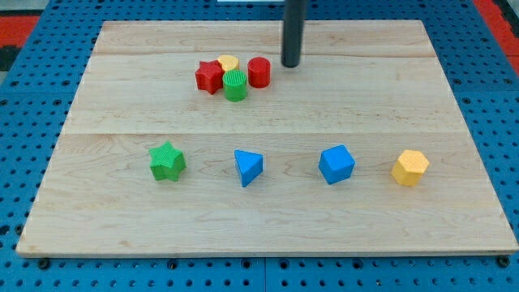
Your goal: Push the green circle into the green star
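a pale wooden worktop (pixel 268 219) lies on a blue pegboard (pixel 32 81), with a strip of red showing at the view's top corners. i carry no claw, only a straight dark rod that comes down from the view's top, so there is nothing here to be clenched or released. my tip (pixel 291 65) rests on the wood near the view's top, just to the view's right of a tight cluster of four blocks, and apart from all of them.

the nearest block to my tip is the red cylinder (pixel 259 72), at the cluster's right. the green circle (pixel 235 85) sits at the cluster's lower middle, touching or almost touching the red cylinder and the red star (pixel 208 76) on its left. behind it peeks a yellow block (pixel 229 62), mostly hidden, so i can't be sure of its shape.

the green star (pixel 167 161) stands well apart from the green circle, lower and to the view's left, first in a spaced row across the worktop's lower half. next in that row come a blue triangular block (pixel 248 167), a blue cube-like block (pixel 336 164) and a yellow hexagonal block (pixel 409 167) at the view's right.
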Available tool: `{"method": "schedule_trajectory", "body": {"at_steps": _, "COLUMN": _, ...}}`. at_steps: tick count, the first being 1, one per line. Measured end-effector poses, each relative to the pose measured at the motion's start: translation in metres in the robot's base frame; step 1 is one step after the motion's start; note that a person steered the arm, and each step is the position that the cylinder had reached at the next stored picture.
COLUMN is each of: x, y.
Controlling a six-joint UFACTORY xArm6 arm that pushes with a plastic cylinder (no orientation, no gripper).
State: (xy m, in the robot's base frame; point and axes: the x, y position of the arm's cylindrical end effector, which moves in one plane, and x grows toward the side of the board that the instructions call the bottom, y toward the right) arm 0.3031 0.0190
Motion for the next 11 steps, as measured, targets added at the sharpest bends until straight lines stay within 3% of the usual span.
{"method": "schedule_trajectory", "body": {"at_steps": 1, "x": 0.027, "y": -0.084}}
{"method": "schedule_trajectory", "body": {"at_steps": 3, "x": 0.049, "y": -0.096}}
{"method": "schedule_trajectory", "body": {"at_steps": 4, "x": 0.047, "y": -0.062}}
{"method": "schedule_trajectory", "body": {"at_steps": 5, "x": 0.071, "y": -0.046}}
{"method": "schedule_trajectory", "body": {"at_steps": 6, "x": 0.107, "y": -0.071}}
{"method": "schedule_trajectory", "body": {"at_steps": 9, "x": 0.115, "y": -0.196}}
{"method": "schedule_trajectory", "body": {"at_steps": 10, "x": 0.143, "y": -0.221}}
{"method": "schedule_trajectory", "body": {"at_steps": 11, "x": 0.117, "y": -0.223}}
